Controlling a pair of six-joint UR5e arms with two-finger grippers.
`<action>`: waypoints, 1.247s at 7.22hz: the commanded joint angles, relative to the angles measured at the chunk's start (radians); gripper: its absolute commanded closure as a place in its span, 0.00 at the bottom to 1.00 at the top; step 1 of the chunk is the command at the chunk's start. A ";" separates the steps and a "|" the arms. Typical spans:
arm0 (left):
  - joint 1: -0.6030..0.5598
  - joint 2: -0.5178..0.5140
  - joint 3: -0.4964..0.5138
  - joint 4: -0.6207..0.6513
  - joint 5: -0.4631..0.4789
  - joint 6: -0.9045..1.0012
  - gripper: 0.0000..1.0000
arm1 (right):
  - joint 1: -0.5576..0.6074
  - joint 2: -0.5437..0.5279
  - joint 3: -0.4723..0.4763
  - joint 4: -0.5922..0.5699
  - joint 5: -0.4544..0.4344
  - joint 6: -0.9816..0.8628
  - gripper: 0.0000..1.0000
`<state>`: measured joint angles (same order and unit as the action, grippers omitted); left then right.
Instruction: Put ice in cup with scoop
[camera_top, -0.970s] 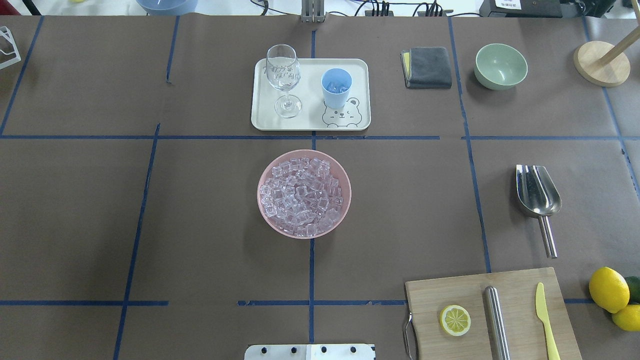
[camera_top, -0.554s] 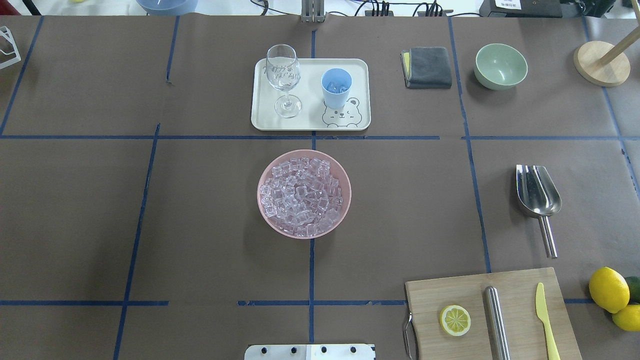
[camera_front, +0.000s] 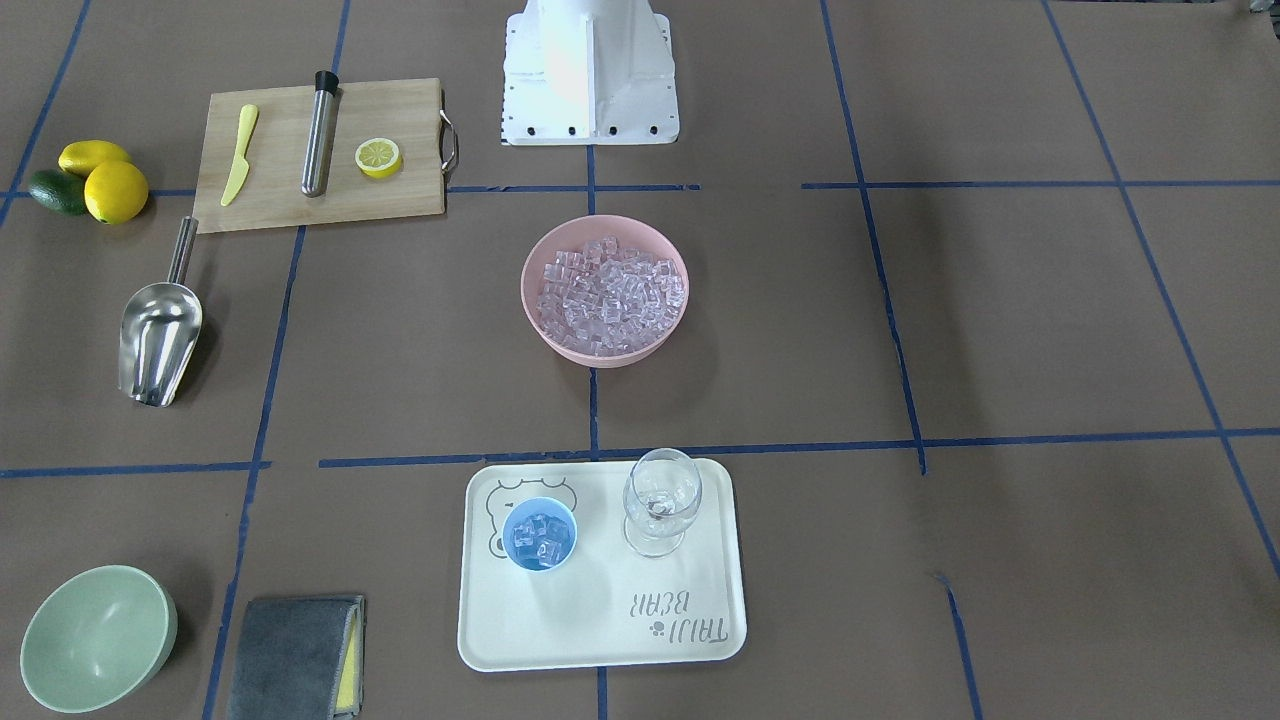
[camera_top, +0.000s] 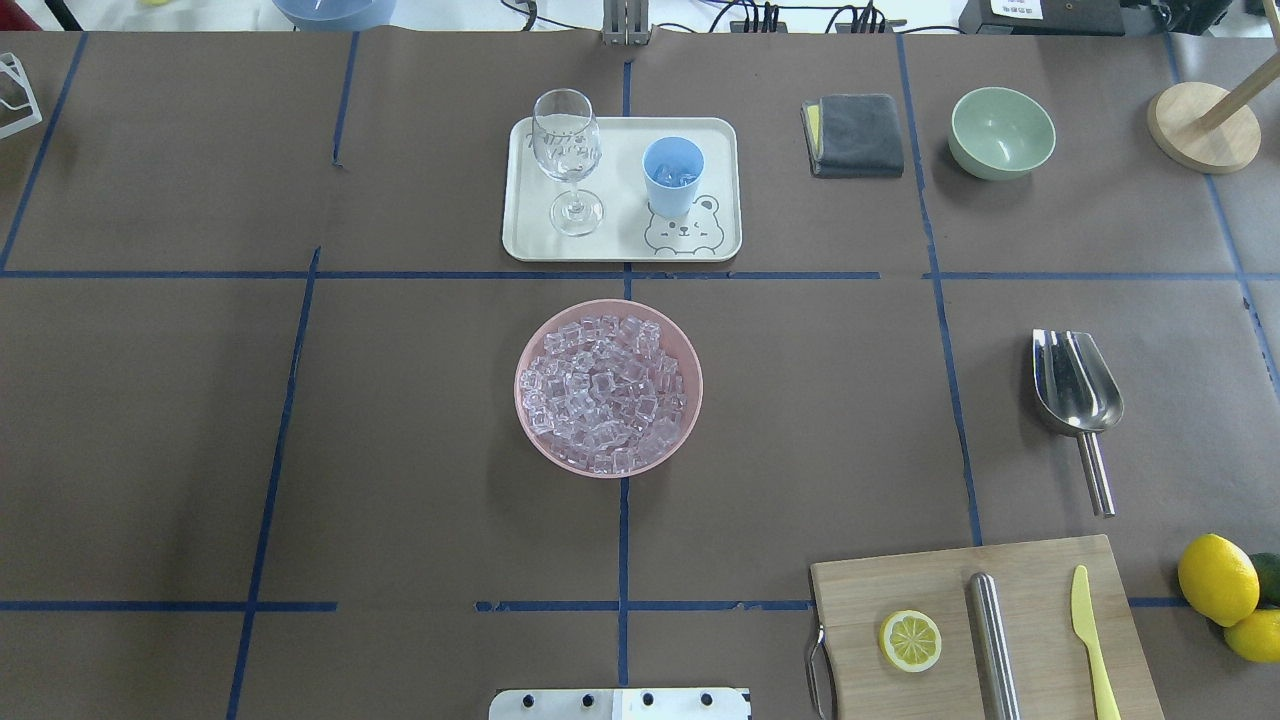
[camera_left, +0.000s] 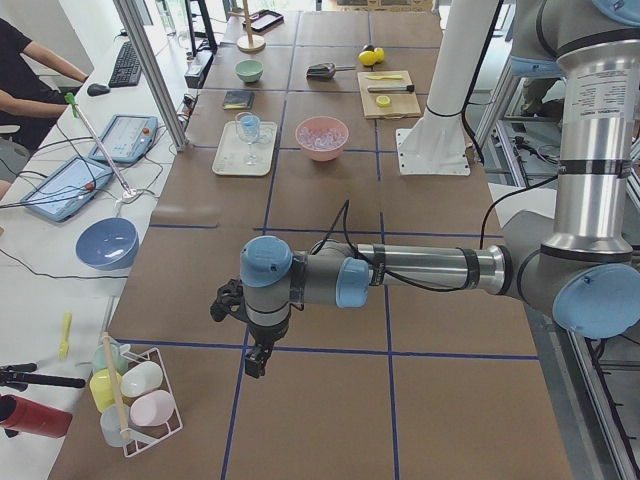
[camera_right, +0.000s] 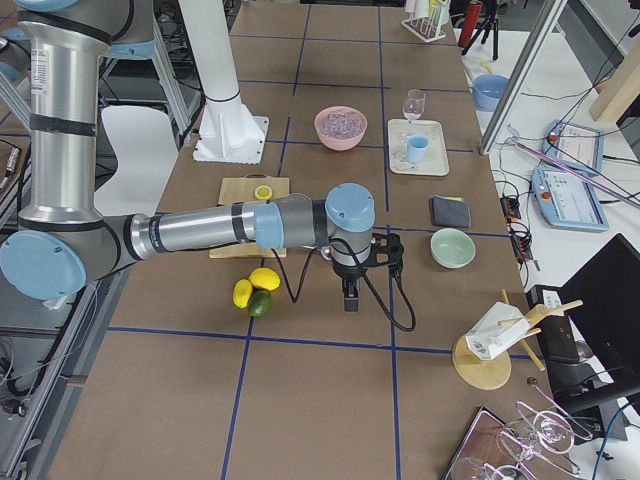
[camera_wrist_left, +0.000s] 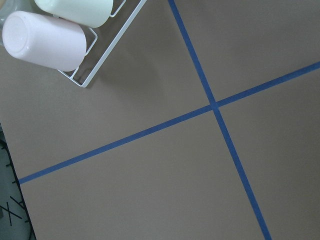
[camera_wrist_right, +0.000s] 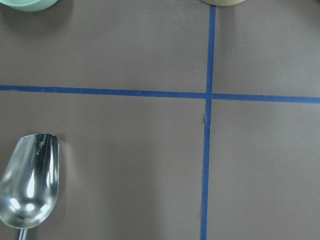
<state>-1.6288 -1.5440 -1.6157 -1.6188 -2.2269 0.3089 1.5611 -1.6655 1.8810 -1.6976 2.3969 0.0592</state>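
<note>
Currently no object on the table (camera_top: 400, 450) has shifted: the overhead view matches that of a second ago in every item.

Scoop (camera_top: 1077, 392): lies flat on the robot's right side, trough up and empty, handle toward the robot, touched by neither arm.

Ice (camera_top: 605, 392): heaped in the pink bowl (camera_top: 686, 348) at the table's centre. A few cubes already sit in the cup (camera_top: 673, 172).

Cup: upright on the tray (camera_top: 620, 215), beside the wine glass (camera_top: 567, 150), beyond the bowl from the robot.

Right fingers (camera_right: 349, 298): pointed down over bare table, empty as far as the side view shows. The right wrist view has the trough at its lower left edge, so they stand beside the scoop, not over it. Whether they are apart or together cannot be told, since only a side view shows them.

Left fingers (camera_left: 256, 362): high over the far left end of the table, next to a wire rack (camera_left: 140, 410) of cups, well apart from all task items. Their state likewise cannot be told.

Judgement: with nothing displaced, this reads either as a pause between scoops or as the close of the task, the scoop set down and ice in the cup. A further scoop would call for the right arm to move over the handle and grip it.
</note>
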 joint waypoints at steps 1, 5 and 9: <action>0.003 -0.001 -0.003 0.002 -0.019 -0.126 0.00 | 0.005 0.006 0.007 -0.056 0.033 0.002 0.00; 0.043 -0.001 -0.021 0.040 -0.128 -0.231 0.00 | 0.007 -0.007 0.004 -0.053 0.056 0.004 0.00; 0.060 -0.001 -0.020 0.039 -0.119 -0.229 0.00 | 0.005 -0.007 -0.020 -0.051 0.045 0.002 0.00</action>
<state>-1.5702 -1.5448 -1.6353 -1.5800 -2.3460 0.0797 1.5675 -1.6729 1.8785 -1.7499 2.4439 0.0619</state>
